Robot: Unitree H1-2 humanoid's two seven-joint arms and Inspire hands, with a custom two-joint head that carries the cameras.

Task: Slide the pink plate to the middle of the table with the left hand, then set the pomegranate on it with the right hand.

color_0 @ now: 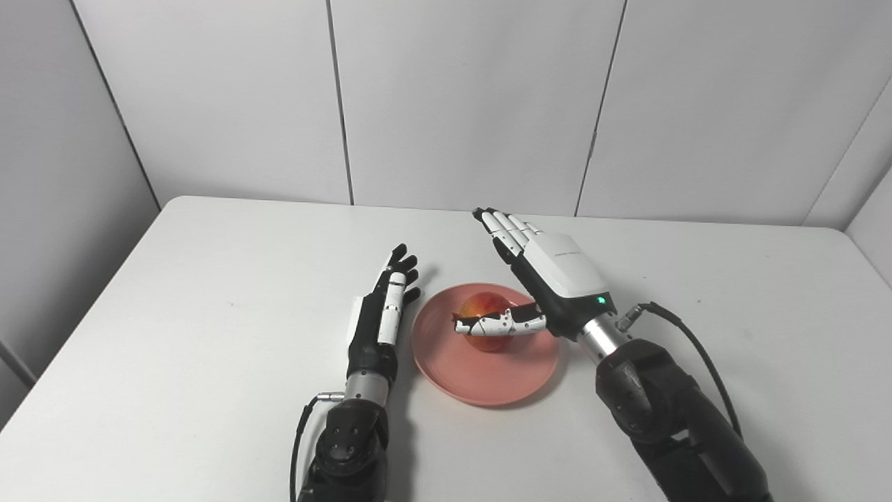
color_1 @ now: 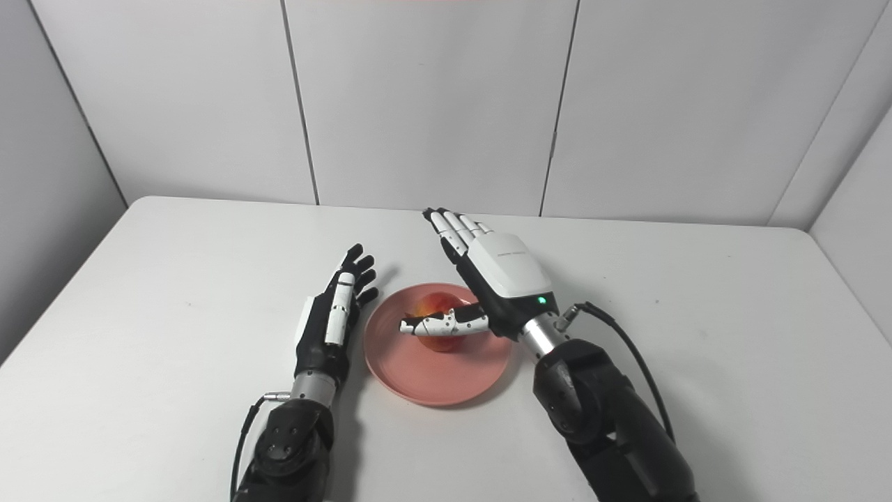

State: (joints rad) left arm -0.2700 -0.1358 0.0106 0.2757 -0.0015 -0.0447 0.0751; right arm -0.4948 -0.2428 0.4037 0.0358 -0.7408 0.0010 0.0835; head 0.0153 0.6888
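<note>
The pink plate [color_0: 481,369] lies near the middle of the white table [color_0: 209,279]. A red-and-yellow pomegranate [color_0: 482,308] sits on the plate. My right hand [color_0: 543,272] hovers above the plate's right side, open, with its fingers stretched toward the far wall. Its thumb reaches left across the front of the fruit, hiding part of it. My left hand [color_0: 383,314] rests open just left of the plate's rim, edge-on to the table, fingers pointing away from me and holding nothing.
White wall panels [color_0: 460,97] stand close behind the table's far edge. The table's left edge runs diagonally at the picture's left side. A black cable [color_0: 690,341] loops off my right wrist.
</note>
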